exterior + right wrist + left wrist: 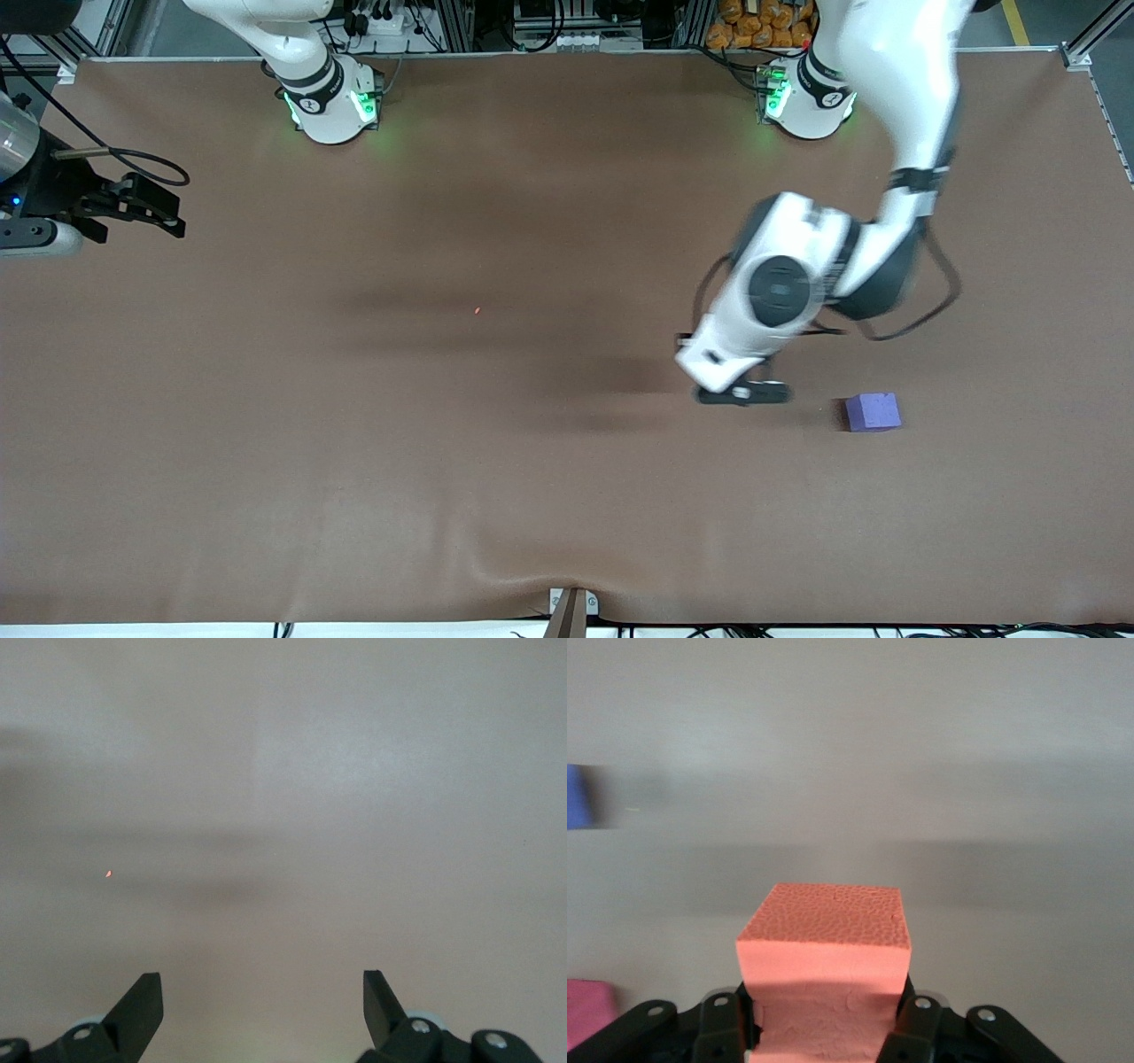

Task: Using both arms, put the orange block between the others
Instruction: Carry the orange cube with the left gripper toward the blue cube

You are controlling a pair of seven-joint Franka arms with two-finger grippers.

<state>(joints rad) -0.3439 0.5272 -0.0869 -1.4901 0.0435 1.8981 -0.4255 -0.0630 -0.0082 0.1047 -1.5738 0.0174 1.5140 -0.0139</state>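
The orange block (824, 970), a matte foam cube with a dimpled top, is pinched between the fingers of the left tool (824, 1032), well above the brown table (354, 461) beside the purple-blue cube (873, 412). A pink cube (586, 1010) is seen at the edge of the left wrist view. The block is judged light and soft, best gripped gently on two flat sides. The right tool (263, 1010) is spread wide over bare table, where that arm waits.
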